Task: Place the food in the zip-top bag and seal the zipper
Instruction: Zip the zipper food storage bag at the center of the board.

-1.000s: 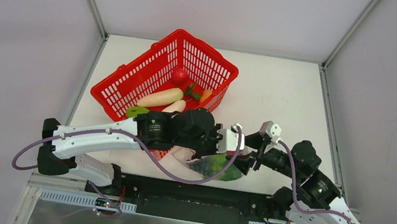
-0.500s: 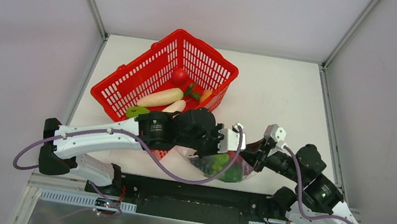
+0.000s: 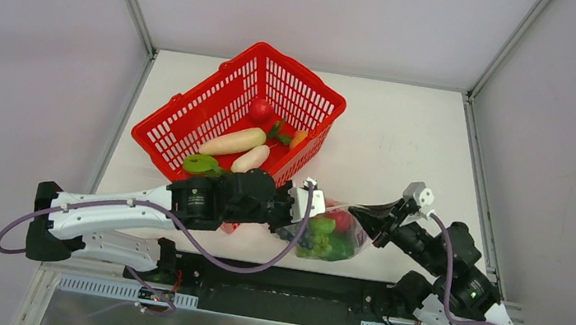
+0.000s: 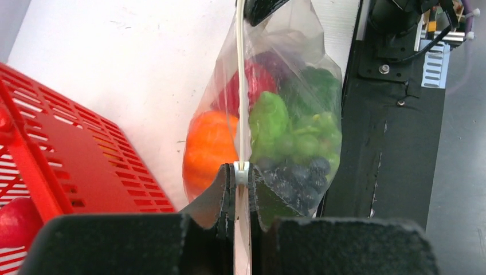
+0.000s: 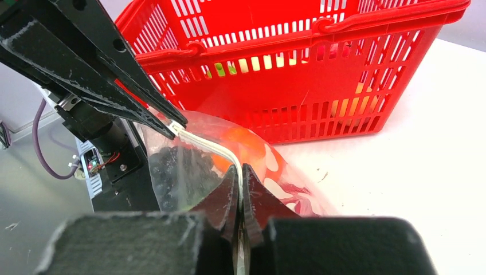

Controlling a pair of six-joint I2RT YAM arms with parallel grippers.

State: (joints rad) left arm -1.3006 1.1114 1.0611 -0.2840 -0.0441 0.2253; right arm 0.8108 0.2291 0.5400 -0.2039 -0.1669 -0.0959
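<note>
**SEALING STEP: BAG HELD BETWEEN BOTH GRIPPERS**

**Current state.** The zip-top bag point(image 3: 327, 235) hangs above the near edge of the table point(image 3: 403, 143), between the two arms. The left gripper point(image 4: 242, 175) is closed on one end of the zipper point(image 4: 240, 86). The right gripper point(image 5: 240, 177) is closed on the opposite end. The strip runs in a curve from one pair of jaws to the other. The food point(image 4: 269, 117) sits inside the pouch: an orange piece, green pieces, a dark purple cluster and a red piece.

**Step in hand.** Loading appears finished for this pouch, and the zipper is being closed. Whether the strip is already pressed shut along its length cannot be told.

**Next move.** One gripper should anchor its end. The other should travel along the strip under a light pinch, in line with it. Tension is needed so the strip does not buckle.

**Surroundings.**
- The red basket point(image 3: 217, 108) stands just beside the left arm and holds two white radishes point(image 3: 233, 141), a red fruit point(image 3: 259, 110) and a carrot point(image 3: 297, 140).
- A green disc point(image 3: 200, 163) lies at its near corner.

**Obstructions.** The basket crowds the left arm's travel. The bulging load may pull the strip off line.
</note>
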